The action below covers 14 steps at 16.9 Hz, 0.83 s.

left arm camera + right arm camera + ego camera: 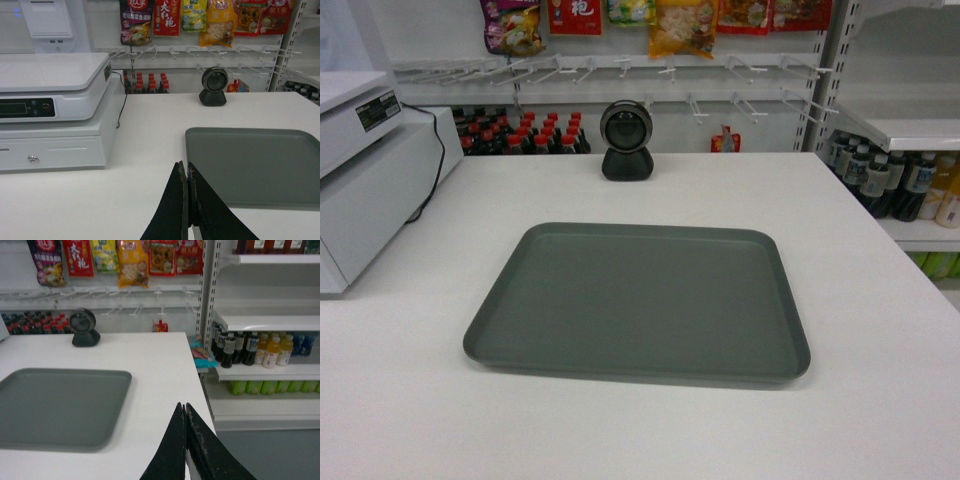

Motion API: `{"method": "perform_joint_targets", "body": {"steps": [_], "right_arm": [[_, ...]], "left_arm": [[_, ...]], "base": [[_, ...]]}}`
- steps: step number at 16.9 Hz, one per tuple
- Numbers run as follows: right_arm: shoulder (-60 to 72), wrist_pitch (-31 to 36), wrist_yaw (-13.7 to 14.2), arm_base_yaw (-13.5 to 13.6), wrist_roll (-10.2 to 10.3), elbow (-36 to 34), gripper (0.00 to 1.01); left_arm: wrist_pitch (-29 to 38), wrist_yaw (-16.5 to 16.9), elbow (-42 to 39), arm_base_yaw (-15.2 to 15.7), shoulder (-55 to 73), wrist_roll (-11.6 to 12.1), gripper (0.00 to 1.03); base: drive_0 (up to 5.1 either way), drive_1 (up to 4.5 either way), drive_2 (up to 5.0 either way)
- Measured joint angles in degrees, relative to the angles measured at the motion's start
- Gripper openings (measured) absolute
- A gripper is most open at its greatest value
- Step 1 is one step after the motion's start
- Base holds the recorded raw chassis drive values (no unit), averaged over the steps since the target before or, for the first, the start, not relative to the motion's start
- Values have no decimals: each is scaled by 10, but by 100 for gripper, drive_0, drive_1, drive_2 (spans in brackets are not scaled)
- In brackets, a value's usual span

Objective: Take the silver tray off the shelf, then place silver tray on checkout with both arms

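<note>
You see the grey-green tray [638,303] flat on the checkout [880,300]. Left gripper [187,172] and right gripper [184,407]: jaws closed, holding nothing, clear of the tray.

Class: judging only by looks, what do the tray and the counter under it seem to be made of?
Grey-green tray: probably moulded plastic, though coated metal is possible; matte grey-green, seamless rounded rim, no sharp glints.
Checkout: likely white laminate or similar; smooth, uniform, faintly sheened.
</note>
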Motion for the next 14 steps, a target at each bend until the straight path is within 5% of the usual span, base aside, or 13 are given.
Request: {"method": "perform_joint_targets", "body": {"steps": [5,13,14], "right_arm": [[0,-2,0,0,0,0,6],[0,-2,0,0,0,0,97],[0,-2,0,0,0,0,98]], "left_arm": [[0,0,0,0,0,0,4],[0,0,0,0,0,0,94],[0,0,0,0,0,0,99]], "base": [[0,0,0],[0,0,0],[0,0,0]]}}
